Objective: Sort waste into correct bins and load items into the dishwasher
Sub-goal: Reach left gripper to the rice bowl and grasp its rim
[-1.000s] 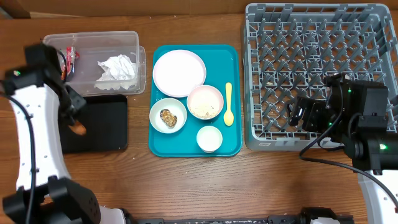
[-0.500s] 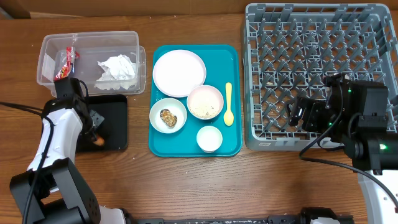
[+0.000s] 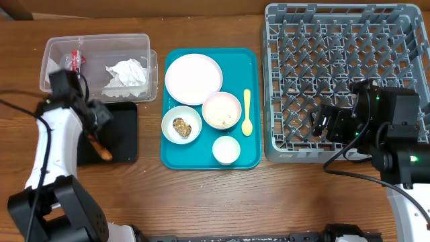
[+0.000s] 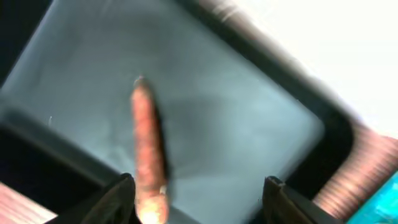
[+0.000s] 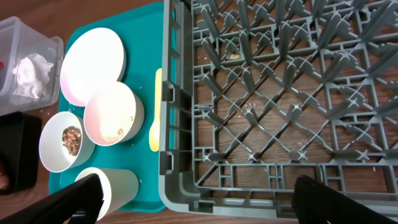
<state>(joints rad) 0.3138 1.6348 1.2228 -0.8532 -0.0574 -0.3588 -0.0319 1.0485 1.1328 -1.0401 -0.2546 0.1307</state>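
Viewing from overhead, the clear tub (image 3: 146,47) at the table's rear-left corner holds the red wrapper (image 3: 75,62) and the napkin (image 3: 126,72). In front of it the carrot stick (image 3: 102,149) lies on the black tray (image 3: 124,138), beneath the left gripper (image 3: 97,128). The plate (image 3: 193,78), rice bowl (image 3: 222,110), lump bowl (image 3: 181,125), cup (image 3: 226,149) and spoon (image 3: 246,113) sit on the teal tray (image 3: 254,160). The dish rack (image 3: 336,40) on the right side is unloaded.

Left wrist view, blurred: jaws wide; the stick rests on the tray beside one finger (image 4: 121,193), judged released.

Right wrist view: the right gripper (image 5: 202,199) is spread wide, empty, at the rack's front edge.

Remaining: rice, lump, all dishes.
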